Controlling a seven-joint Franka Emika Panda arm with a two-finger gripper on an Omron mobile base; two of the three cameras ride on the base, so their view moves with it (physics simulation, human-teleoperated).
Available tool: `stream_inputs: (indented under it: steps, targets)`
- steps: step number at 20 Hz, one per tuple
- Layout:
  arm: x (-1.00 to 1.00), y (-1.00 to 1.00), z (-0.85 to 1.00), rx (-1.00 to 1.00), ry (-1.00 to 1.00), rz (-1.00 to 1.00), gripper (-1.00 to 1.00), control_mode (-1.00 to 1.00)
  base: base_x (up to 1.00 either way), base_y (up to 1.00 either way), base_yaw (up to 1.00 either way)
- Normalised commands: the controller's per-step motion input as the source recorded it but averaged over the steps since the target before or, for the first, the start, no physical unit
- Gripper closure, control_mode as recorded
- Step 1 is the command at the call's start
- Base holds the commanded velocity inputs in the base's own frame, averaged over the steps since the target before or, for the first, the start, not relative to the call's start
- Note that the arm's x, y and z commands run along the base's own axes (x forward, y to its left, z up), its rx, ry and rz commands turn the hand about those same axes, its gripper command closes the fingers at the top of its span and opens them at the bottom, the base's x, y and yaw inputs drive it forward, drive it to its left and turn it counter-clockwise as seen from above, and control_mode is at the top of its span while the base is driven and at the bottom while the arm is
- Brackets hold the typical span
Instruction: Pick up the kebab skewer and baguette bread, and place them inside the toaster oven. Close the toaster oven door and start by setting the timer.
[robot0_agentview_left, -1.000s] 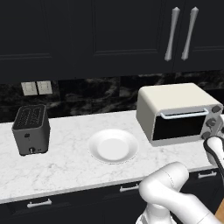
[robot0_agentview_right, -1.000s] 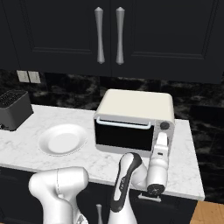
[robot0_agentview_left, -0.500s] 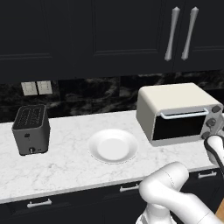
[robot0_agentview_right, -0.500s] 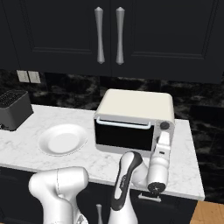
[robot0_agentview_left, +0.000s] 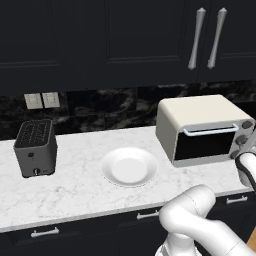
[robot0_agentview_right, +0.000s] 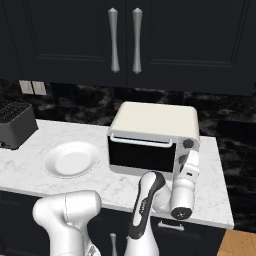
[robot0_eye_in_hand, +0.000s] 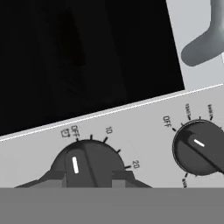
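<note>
My fingers (robot0_agentview_right: 187, 159) are right at the oven's (robot0_agentview_right: 150, 137) knob side, at the right of its front. In the hand view a finger (robot0_eye_in_hand: 52, 177) sits on each side of the timer knob (robot0_eye_in_hand: 85, 164), tips close by it. Can't tell if they touch it or how wide they are. The knob's white mark points near OFF. Another knob (robot0_eye_in_hand: 199, 146) is beside it. Oven door (robot0_agentview_left: 205, 145) is shut, silver handle (robot0_agentview_left: 210, 131) across the top. Oven stands on the tabletop (robot0_agentview_left: 75, 185), w/ a white plate (robot0_agentview_left: 129, 166) to its left and a grey toaster (robot0_agentview_left: 35, 147) further left.
</note>
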Motion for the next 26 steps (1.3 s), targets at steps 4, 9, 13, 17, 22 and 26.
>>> stream_inputs:
  steps: [4,9,13,17,22,26]
  targets:
    - [0.06,0.06,0.21,0.18,0.00,0.00,1.00,-1.00,0.00,0.00,0.00]
    - [0.00,0.06,0.05,0.20,0.00,0.00,1.00,-1.00,0.00,0.00,0.00]
    - [0.00,0.15,0.00,0.16,0.00,0.00,1.00,-1.00,0.00,0.00,0.00]
    - [0.20,0.04,0.11,0.13,0.00,0.00,1.00,-1.00,0.00,0.00,0.00]
    - [0.31,0.00,0.26,0.13,0.00,0.00,1.00,-1.00,0.00,0.00,0.00]
    - [0.09,0.00,0.09,0.15,0.00,0.00,1.00,-1.00,0.00,0.00,0.00]
